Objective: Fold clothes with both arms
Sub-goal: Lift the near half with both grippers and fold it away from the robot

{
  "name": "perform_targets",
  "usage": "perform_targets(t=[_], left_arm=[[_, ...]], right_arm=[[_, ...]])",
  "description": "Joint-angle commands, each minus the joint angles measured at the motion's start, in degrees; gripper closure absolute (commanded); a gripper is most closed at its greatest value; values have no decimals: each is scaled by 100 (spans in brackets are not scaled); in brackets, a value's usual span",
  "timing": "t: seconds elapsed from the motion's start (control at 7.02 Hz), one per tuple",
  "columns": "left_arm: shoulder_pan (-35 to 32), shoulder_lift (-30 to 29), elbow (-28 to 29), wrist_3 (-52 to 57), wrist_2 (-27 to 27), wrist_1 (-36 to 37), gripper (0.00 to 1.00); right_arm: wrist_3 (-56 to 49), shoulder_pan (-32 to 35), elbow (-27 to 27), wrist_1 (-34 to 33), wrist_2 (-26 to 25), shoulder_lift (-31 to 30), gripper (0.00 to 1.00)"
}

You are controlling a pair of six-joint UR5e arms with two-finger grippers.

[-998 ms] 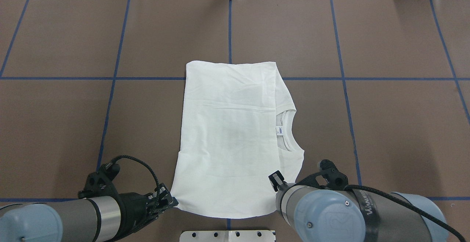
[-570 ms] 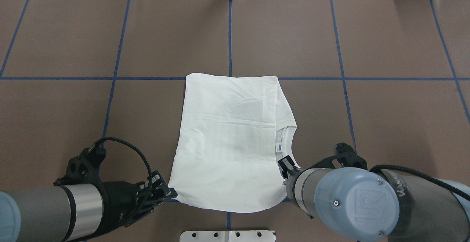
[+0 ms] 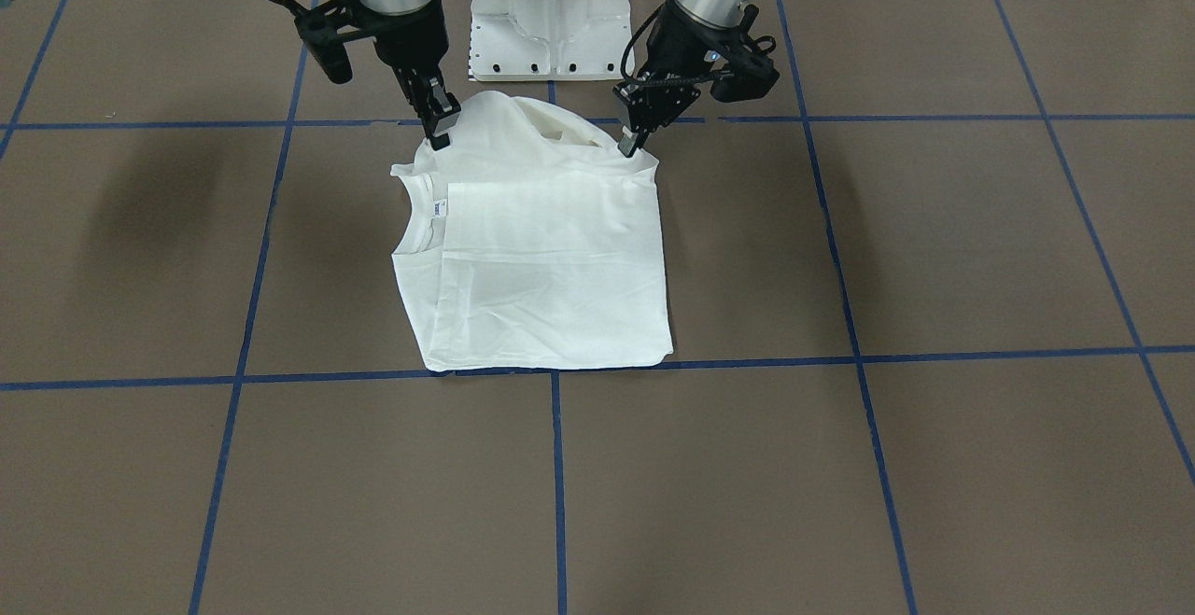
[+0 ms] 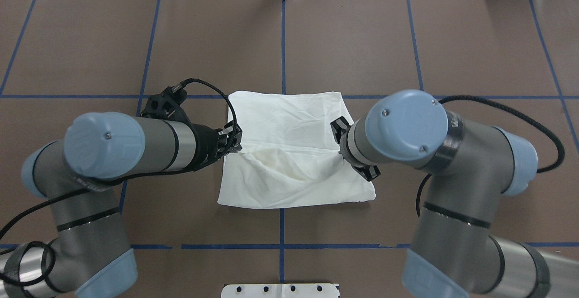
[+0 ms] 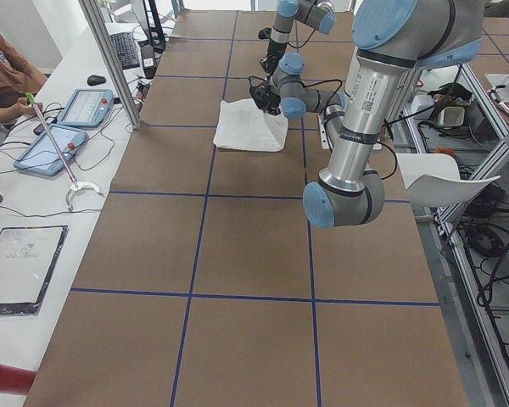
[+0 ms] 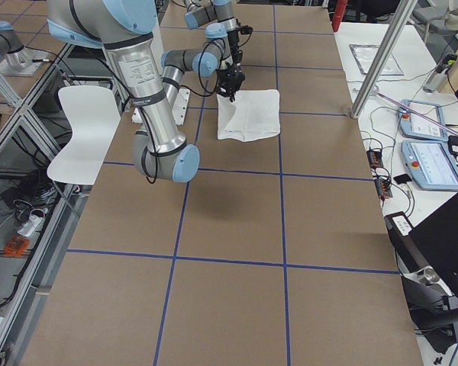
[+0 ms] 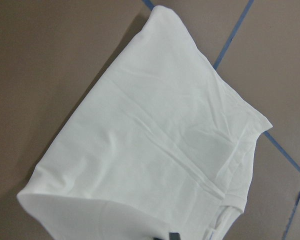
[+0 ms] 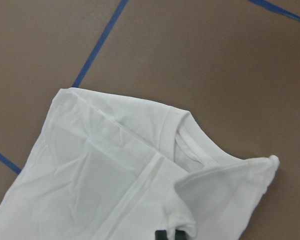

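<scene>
Two arms, the left arm and the right arm, are reaching over a brown bench crossed by blue tape lines. One white T-shirt, folded into a rough rectangle, is lying near the middle of the bench, just in front of the white pedestal base. The left end effector is gripping one corner of the shirt's edge nearest the robot, its fingers clamped on the cloth. The right end effector is pinching the other end of that edge. Its fingers appear clamped on the fabric too, though the wrist is partly hiding them in the overhead view. Between the two, the held edge is hanging raised off the bench and sagging in a loose curve, while the far part of the shirt is resting flat. The ribbed collar and small neck label are showing on the robot's right side of the shirt, partly covered by a folded-over layer.
</scene>
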Motion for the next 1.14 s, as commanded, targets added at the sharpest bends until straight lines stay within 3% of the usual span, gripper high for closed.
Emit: perform_targets(t=[0.0,0.29,0.57,0.71,0.86,1.0], left_arm=[[-341,-391,937,304,-24,-422,100],[-525,-576,1571,313,-24,-863,100],[-788,-586,2186,557,-24,-1521,100],[-999,-673,2668,759,-24,-1803,100],[-1218,-856,3264,962,-24,-2119,38],[-1464,-867,3349,1042,-32,-2165,0]], right_arm=[[-622,545,-933,333,360,422,100],[-921,782,-1849,420,578,907,100],[-1160,1133,-3084,1654,920,1144,100],[-1570,1283,-3883,1842,1062,1502,43],[-2157,1536,-4483,2192,1185,1767,0],[-2885,2122,-4619,2196,1821,1744,0]])
